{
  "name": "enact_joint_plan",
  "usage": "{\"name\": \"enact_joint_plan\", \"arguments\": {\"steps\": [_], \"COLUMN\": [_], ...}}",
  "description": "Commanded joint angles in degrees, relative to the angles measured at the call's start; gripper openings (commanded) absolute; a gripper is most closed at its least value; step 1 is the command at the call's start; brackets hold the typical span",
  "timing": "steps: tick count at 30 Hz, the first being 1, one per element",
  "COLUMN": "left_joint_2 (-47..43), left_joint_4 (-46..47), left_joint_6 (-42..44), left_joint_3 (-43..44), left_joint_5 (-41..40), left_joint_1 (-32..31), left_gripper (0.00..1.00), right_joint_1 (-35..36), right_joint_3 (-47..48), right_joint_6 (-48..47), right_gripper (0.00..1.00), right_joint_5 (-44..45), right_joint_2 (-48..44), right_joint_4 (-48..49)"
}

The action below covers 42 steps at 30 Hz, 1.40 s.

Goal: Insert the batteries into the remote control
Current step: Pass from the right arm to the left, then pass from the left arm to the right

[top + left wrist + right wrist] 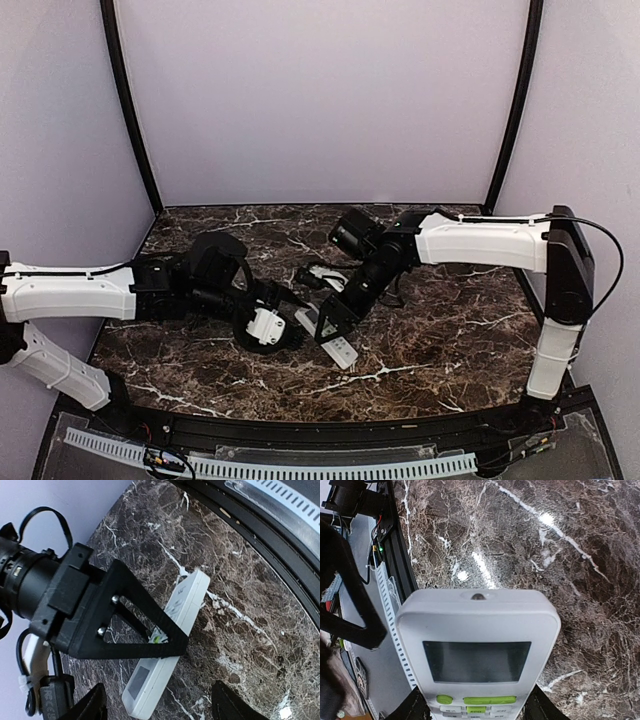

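The white remote control (342, 348) lies face up near the table's middle, its dark display end towards the back. My right gripper (333, 316) is shut on its button end. In the right wrist view the remote (477, 630) fills the space between my fingertips (415, 709), and green buttons show below the display. My left gripper (292, 318) is open and empty just left of it. In the left wrist view the remote (150, 680) lies ahead between my spread fingers (92, 705), under the right gripper's black finger (135, 625). No batteries can be made out.
A small white piece (325, 272) is fixed to my right gripper; I cannot tell what it is. A black rail and a white slotted strip (300, 465) run along the near edge. Pale walls enclose the back and sides.
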Motion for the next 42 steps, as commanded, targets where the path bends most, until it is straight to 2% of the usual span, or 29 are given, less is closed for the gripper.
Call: {"name": "enact_joint_plan", "arguments": {"steps": [1,5,7,11,18,20,23,26,28,30,34,37,42], "left_joint_2": [2.2,2.5,3.3,5.0,4.5,3.9,2.9,1.5,0.8,0.2,0.6,1.3,0.9], "left_joint_4": [-2.9,-1.1,-0.9,-0.2,1.6,2.5,3.2,3.6,4.0,4.0,-0.4,-5.4,-7.5], "left_joint_6": [4.4,5.2,5.2,5.3,4.0,3.3,2.2,0.3,-1.9,-5.5,-13.0,-19.1,-29.7], "left_joint_3": [-1.4,-2.1,-2.0,-2.0,-2.7,-3.0,-3.1,-3.2,-3.1,-2.4,0.9,3.7,5.3], "left_joint_5": [-8.2,-9.4,-9.9,-12.5,-11.6,-10.8,-10.0,-9.7,-9.6,-9.5,-7.9,-7.0,-2.4], "left_joint_1": [-1.4,-1.5,-1.6,-1.7,-2.1,-2.2,-2.3,-2.4,-2.4,-2.4,-2.4,-2.4,-1.7], "left_gripper": [0.67,0.6,0.52,0.44,0.28,0.21,0.04,0.0,0.0,0.0,0.0,0.0,0.0], "right_joint_1": [1.2,2.0,2.5,3.1,3.3,3.4,3.3,3.2,2.9,2.6,0.9,0.3,0.1], "right_joint_3": [2.1,2.8,3.4,4.5,5.0,5.0,4.2,3.4,2.9,1.8,-1.4,-4.8,-14.4], "right_joint_6": [-1.2,-1.3,-1.6,-2.1,-2.9,-3.0,-3.3,-3.3,-3.9,-5.1,-5.9,-7.1,-11.0], "right_gripper": [0.24,0.24,0.24,0.24,0.24,0.24,0.24,0.25,0.34,0.56,0.81,0.87,0.89], "right_joint_5": [-2.5,-2.9,-2.7,-2.5,-2.6,-2.6,-2.7,-2.3,-1.1,1.0,3.5,5.9,9.2], "right_joint_2": [1.2,1.4,1.8,2.6,3.6,3.6,3.4,2.9,2.2,0.0,-7.4,-14.3,-25.6], "right_joint_4": [0.2,0.5,0.4,-0.2,0.2,0.6,1.5,1.8,1.5,1.8,5.4,10.2,20.4]}}
